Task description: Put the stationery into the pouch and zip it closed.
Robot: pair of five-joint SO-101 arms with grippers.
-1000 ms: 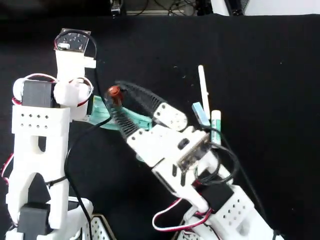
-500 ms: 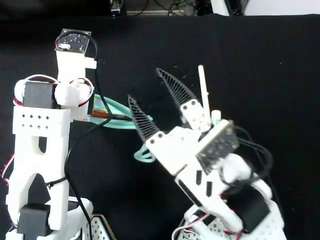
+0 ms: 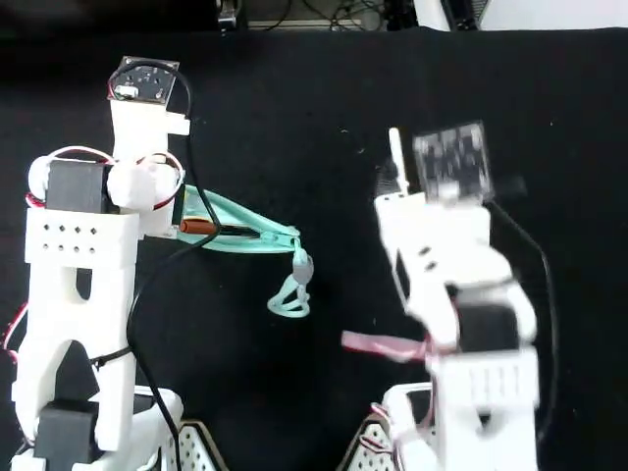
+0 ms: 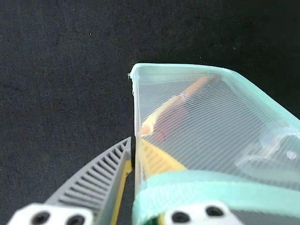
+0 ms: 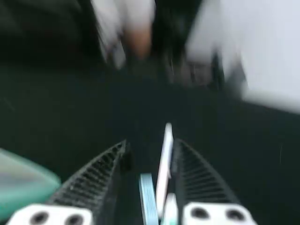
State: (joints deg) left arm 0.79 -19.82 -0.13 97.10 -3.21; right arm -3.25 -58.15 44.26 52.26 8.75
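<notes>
Two sets of fingers are doing two different jobs. The right gripper (image 5: 151, 145) is standing partly open and holding nothing. It is straddling a white pen (image 5: 165, 150), with a blue piece (image 5: 147, 197) lying just beside it on the black table (image 3: 569, 147).

A second ago those fingers were at the pouch mouth with a red-tipped piece. Half a second ago they were already spread and backing out. Now the whole right arm (image 3: 446, 265) is swinging across to hover over the stationery that is not yet packed.

The left gripper (image 4: 133, 150) is clamping hard on one end of the pouch (image 3: 245, 234). It is keeping that grip and is not shifting at all through the sequence. An orange pen (image 4: 173, 101) is lying inside the clear wall, so that drop looks made. The pouch is held up over the table well apart from the right arm, and its mouth seems to be gaping open. Its zip pull (image 3: 291, 294) is trailing loose off the far end.

So one item appears to be delivered, the white pen and the blue piece are waiting, and the zip is not yet drawn. The next grab looks to be lining up on the white pen. The fingers are already either side of it, though how far above it I cannot tell.
</notes>
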